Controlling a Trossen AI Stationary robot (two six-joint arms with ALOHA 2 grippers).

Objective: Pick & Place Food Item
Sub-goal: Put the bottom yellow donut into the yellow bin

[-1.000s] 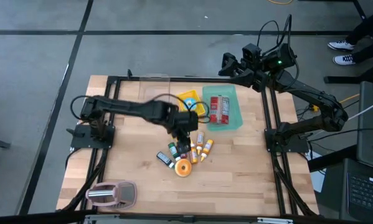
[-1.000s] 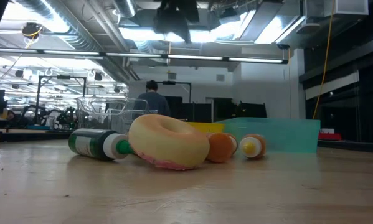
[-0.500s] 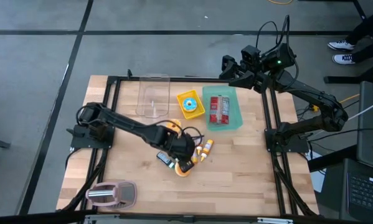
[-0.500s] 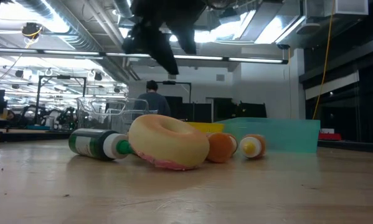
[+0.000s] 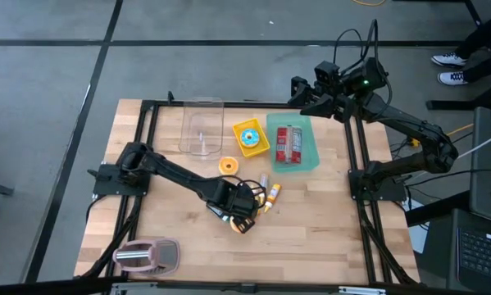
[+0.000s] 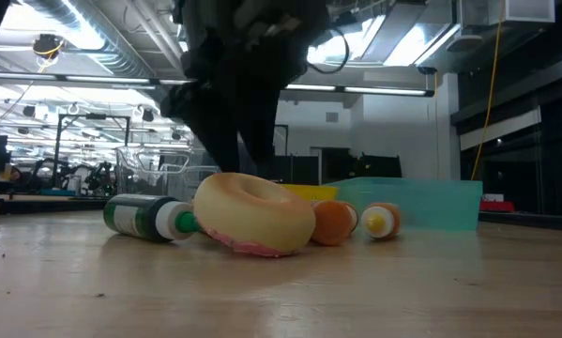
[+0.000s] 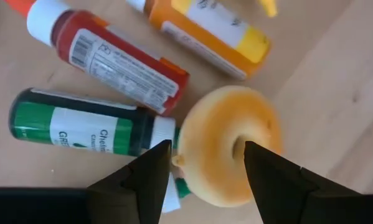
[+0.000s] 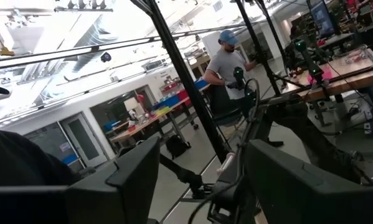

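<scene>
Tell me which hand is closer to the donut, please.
The left. The left hand is open right above the donut, fingers either side. The right hand is raised at the far right corner of the table, away from it.

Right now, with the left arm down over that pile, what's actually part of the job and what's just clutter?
In play:
- donut
- left pincer, open, straddling one side of the donut
- probably one of the containers, can't tell which: yellow tray, green tray, clear bin

Just lying about:
- green bottle
- red bottle
- orange bottle
- toaster
- right pincer, parked at the table's far edge
</scene>
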